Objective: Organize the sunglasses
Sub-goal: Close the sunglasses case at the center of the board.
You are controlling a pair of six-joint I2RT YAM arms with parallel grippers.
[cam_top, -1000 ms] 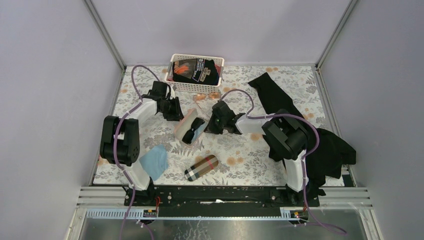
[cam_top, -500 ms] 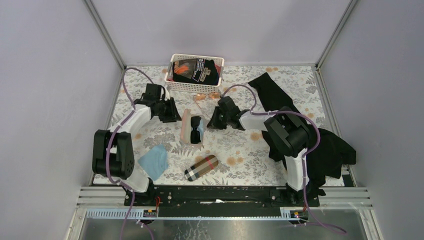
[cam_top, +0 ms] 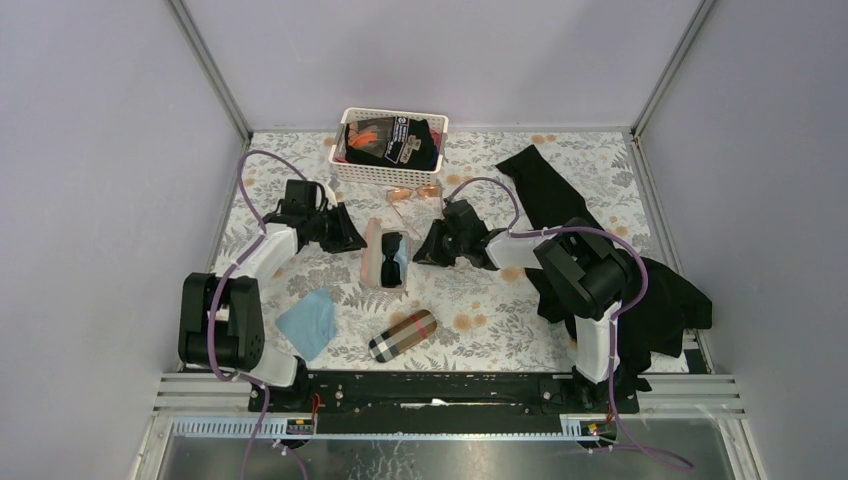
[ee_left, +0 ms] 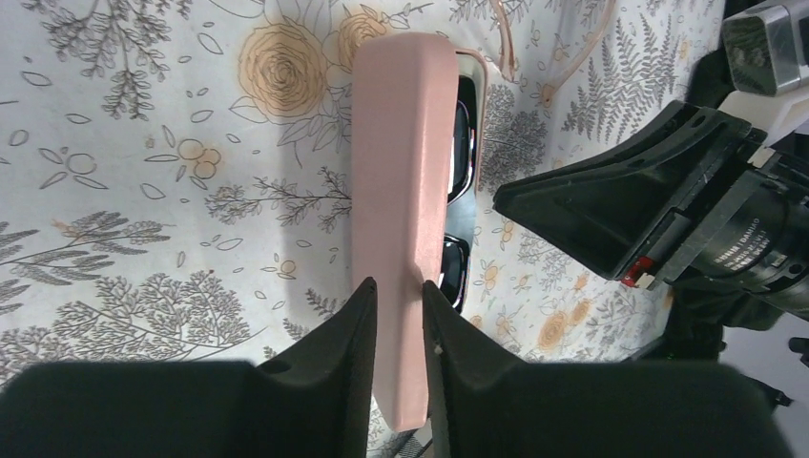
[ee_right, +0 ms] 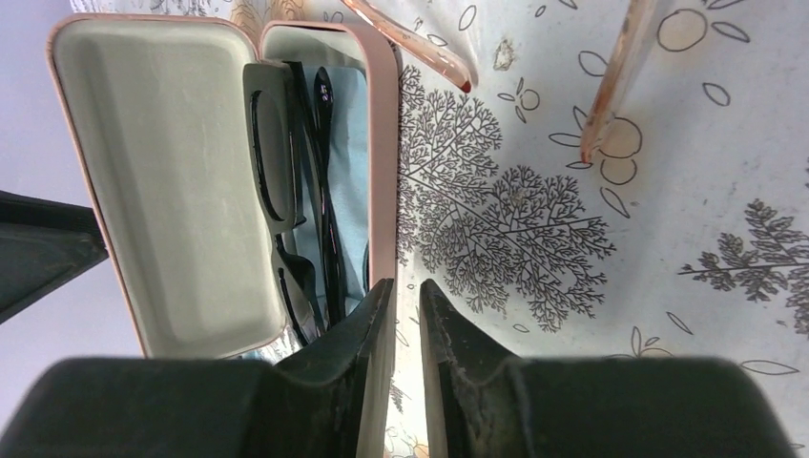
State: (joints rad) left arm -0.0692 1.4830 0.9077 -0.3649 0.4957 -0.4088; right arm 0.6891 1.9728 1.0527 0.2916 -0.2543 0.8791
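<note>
The black-framed sunglasses [cam_top: 392, 256] [ee_right: 296, 191] [ee_left: 462, 143] lie folded inside an open pink case [cam_top: 372, 250] [ee_left: 401, 172]. The case's lid leans back, tilted open. My left gripper [cam_top: 348, 238] [ee_left: 399, 283] is just left of that lid, slightly open and not holding it. My right gripper [cam_top: 428, 252] [ee_right: 403, 283] sits just right of the case's base rim. Its fingers are slightly open with only tablecloth showing between them. The wire-framed sunglasses [cam_top: 410, 193] [ee_right: 410, 43] with orange-pink lenses lie on the cloth behind the case, in front of the basket.
A white basket [cam_top: 390, 113] of dark items stands at the back. A plaid case [cam_top: 402, 335] and a light-blue cloth [cam_top: 308, 322] lie near the front. Black fabric [cam_top: 560, 195] covers the right side. Another blue cloth [ee_right: 348, 153] lines the pink case.
The pink lid is still tilted open. My left gripper has risen a little and narrowed beside the lid. The right fingers have parted a little.
</note>
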